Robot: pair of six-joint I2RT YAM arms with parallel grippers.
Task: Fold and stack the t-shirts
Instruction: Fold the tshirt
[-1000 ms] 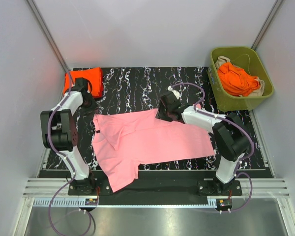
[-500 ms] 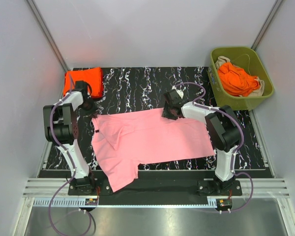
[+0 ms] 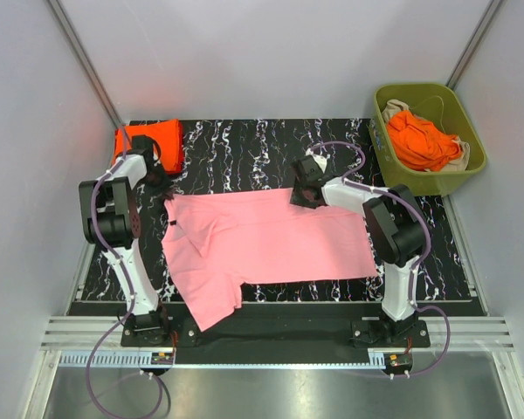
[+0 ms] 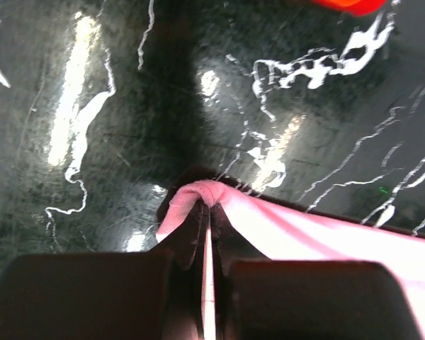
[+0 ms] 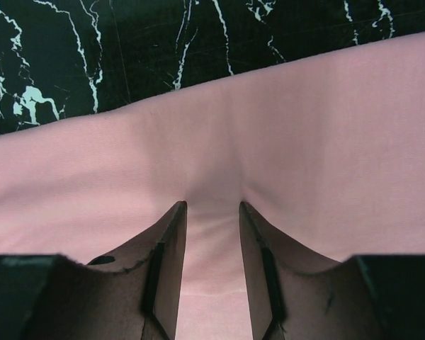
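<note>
Pink cloth is stretching left to right across the black marbled table [image 3: 244, 144] in the overhead view: the pink shirt [image 3: 271, 240] is lying flat with its long axis crosswise, collar end toward the left arm. Both arms are working its far edge. The left claw [image 3: 163, 194] is sitting at the far left corner, and the right claw [image 3: 304, 194] is sitting near the middle of that edge. From both, the rest of the shirt is lying toward the arm bases, so any fold is likely to come toward the near side. A folded orange shirt [image 3: 148, 141] is resting at the far left corner of the table, just beyond the left claw. More orange shirts [image 3: 419, 140] are waiting in the green bin [image 3: 419, 86] at far right.

At the left wrist, the left claw [image 4: 207, 212] is pressing together on a small bunched tip of the pink shirt [image 4: 297, 230], and the cloth is trailing away to the right, still lying on the table [image 4: 92, 142].

At the right wrist, the right claw [image 5: 212, 212] is standing spread, its fingers [image 5: 171, 244] parted over the pink shirt [image 5: 304, 142]. The tips are denting the cloth just inside its far edge, with bare table [image 5: 57, 57] beyond. Whether a fold is rising between them is hard to tell.
</note>
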